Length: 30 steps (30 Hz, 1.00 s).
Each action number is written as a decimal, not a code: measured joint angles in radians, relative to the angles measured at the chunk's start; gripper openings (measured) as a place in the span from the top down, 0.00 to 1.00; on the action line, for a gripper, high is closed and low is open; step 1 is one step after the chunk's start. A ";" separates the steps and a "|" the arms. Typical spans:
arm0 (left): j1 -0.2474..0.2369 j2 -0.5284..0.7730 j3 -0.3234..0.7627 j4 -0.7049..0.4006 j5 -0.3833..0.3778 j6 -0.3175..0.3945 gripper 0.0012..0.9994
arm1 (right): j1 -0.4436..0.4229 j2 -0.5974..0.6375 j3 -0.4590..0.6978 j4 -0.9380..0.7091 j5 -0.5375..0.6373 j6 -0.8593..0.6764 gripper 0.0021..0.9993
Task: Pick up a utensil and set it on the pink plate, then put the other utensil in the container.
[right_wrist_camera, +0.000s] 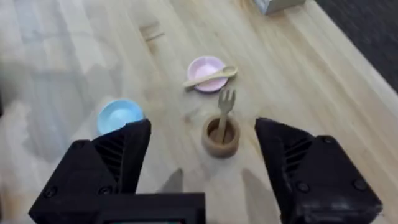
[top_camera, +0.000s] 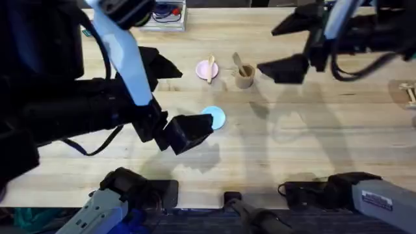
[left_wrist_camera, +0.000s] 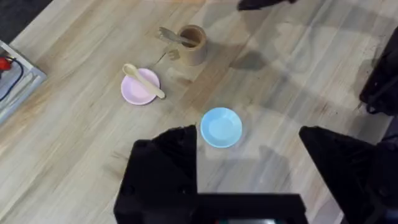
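robot lab, wooden workbench (top_camera: 312, 143), 2 arms

2 black arms with white link covers, black cables, and angular black end effector fingers (right_wrist_camera: 112, 162).

A light-blue plate (top_camera: 215, 117) lies flat and right side up on the pale wooden surface (top_camera: 312, 149), near the middle of the boards; in the left wrist view it (left_wrist_camera: 221, 127) sits alone, with bare wood all round it, and in the right wrist view it (right_wrist_camera: 120, 116) shows as a shallow round dish with a raised rim. At the far edge of the surface a flat white tray or packet (top_camera: 166, 16) holds small red and blue items, too small to identify. At the surface's right edge, a small pale wooden object (top_camera: 408, 92) lies partly cut off by the frame.
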 joint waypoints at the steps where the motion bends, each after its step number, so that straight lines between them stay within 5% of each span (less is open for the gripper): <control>1: 0.000 0.000 0.000 0.000 0.000 0.000 0.01 | 0.003 -0.025 0.000 -0.035 0.015 0.001 0.00; 15: 0.000 0.000 0.000 0.000 0.000 0.000 0.01 | 0.013 -0.269 0.000 -0.339 0.256 0.163 0.00; 22: 0.000 0.000 0.000 0.000 0.000 0.000 0.01 | 0.013 -0.317 0.000 -0.467 0.417 0.239 0.00; 30: 0.000 0.000 0.000 0.000 0.000 0.000 0.01 | 0.013 -0.333 0.000 -0.530 0.467 0.255 0.00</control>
